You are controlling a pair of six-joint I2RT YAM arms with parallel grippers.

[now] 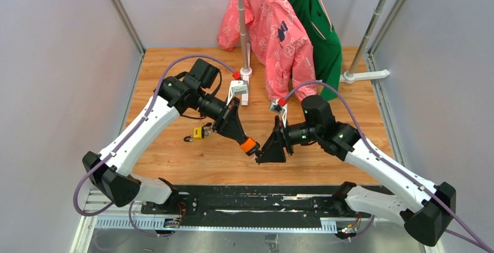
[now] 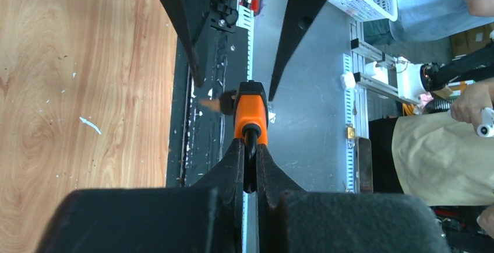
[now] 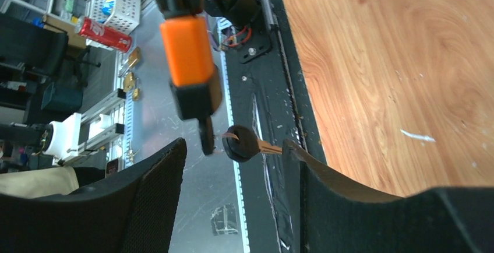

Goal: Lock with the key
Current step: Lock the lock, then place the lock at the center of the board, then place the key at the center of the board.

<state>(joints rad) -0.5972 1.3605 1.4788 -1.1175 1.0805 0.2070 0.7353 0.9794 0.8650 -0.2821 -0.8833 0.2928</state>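
Left wrist: left jaws pinched tight on orange padlock (image 2: 251,113) shackle
Right wrist: right jaws wide apart; key (image 3: 240,143) between them, blade touching one finger, beside padlock end

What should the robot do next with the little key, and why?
Probably close the right pincer gently on the key. Its fingers stand open with the key between them, blade toward one finger. The left pincer grips the orange padlock, and the key's blade is not in it yet.
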